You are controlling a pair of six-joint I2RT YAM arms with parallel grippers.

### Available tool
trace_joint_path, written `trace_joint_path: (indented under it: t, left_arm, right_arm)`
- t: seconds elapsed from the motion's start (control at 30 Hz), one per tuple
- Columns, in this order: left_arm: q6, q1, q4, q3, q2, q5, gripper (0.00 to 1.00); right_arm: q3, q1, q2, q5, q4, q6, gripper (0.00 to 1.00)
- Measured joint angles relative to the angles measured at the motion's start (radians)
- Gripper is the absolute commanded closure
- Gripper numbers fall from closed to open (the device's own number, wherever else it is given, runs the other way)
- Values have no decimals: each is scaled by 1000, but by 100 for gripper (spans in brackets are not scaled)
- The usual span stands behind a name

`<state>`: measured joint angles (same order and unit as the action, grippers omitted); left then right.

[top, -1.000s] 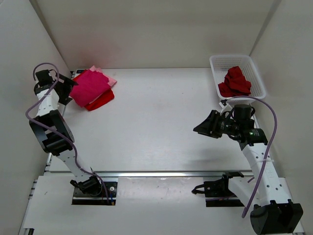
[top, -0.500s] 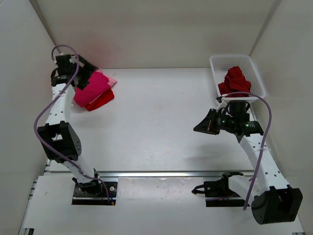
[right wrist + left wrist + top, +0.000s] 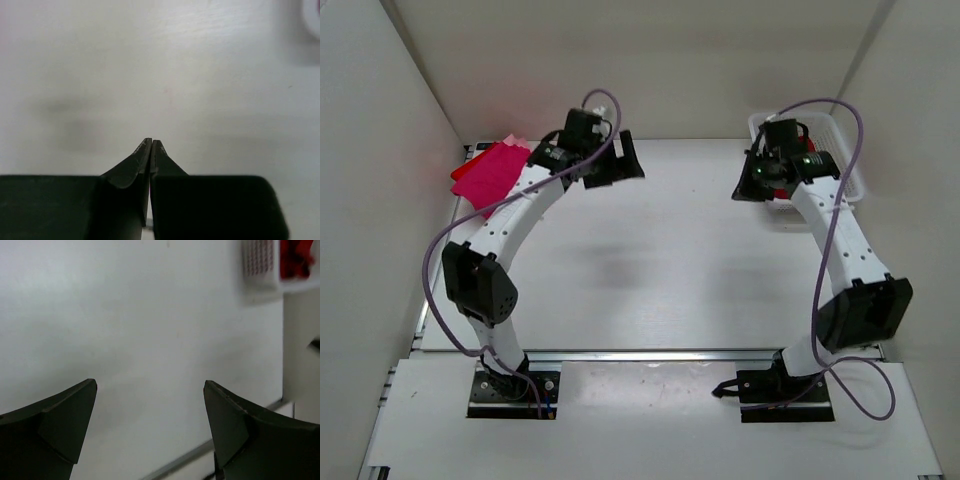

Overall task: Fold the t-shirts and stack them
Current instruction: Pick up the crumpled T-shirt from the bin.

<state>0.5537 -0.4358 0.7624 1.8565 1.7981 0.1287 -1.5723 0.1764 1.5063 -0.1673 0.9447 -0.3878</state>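
- Magenta t-shirt [image 3: 485, 175] lies folded flat at the far-left corner of the bench [image 3: 650, 280], close to the left wall.
- Light pink t-shirt [image 3: 513, 141] pokes out from under it at the far edge, only a corner showing. What else lies beneath can't be made out.
- Left arm [image 3: 515, 215] crosses in front of that pile's right side and reaches toward the far middle of the bench.
- Left tool [image 3: 150, 385] is released: jaws spread wide, nothing between them, bare bench below. It is clear of the pile.
- White lattice basket [image 3: 257, 262] sits at the far-right corner of the bench. The left wrist view catches its wall at top right.
- Dark red t-shirt [image 3: 297, 257] is bunched inside the basket, not folded. In the top view the right arm [image 3: 830, 230] hides most of it.
- Right tool [image 3: 151, 142] is clenched, tips pressed together with nothing caught between them. Its wrist view shows plain bench underneath.
- In the top view the right tool is just beside the basket's left side, pointing toward the middle of the bench.
- The two tools are well apart, with open bench between them.
- A purple cable loops along each arm.
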Motion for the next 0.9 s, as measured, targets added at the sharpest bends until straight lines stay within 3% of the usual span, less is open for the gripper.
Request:
trace_joint_path:
  t: [0.17,0.43,0.47,0.53,0.63,0.9]
  left_arm:
    - [-82,-27,21,-295,-87,143,1]
    - [-183,-65,-13,-417,-214,242,1]
    - [-187,-90,-34,-431,-228,264,2]
    - [-188,-134,-78,-475,-253,312,2]
    - [-189,-166,-98,-539,-256,366,1]
    - [-186,-157,-106,-568,-212,418,1]
  right_arm:
    - [-193,-16,163,163,32,15,100]
    - [-549,-201,423,351,138,-16,99]
    - [-601,-231,461,358,137,-16,93]
    - [-698,-285,534,352,150,-16,70]
    - [-873,-349,668,320,173,-4,60]
    - [-895,-367,807,175,162,41,30]
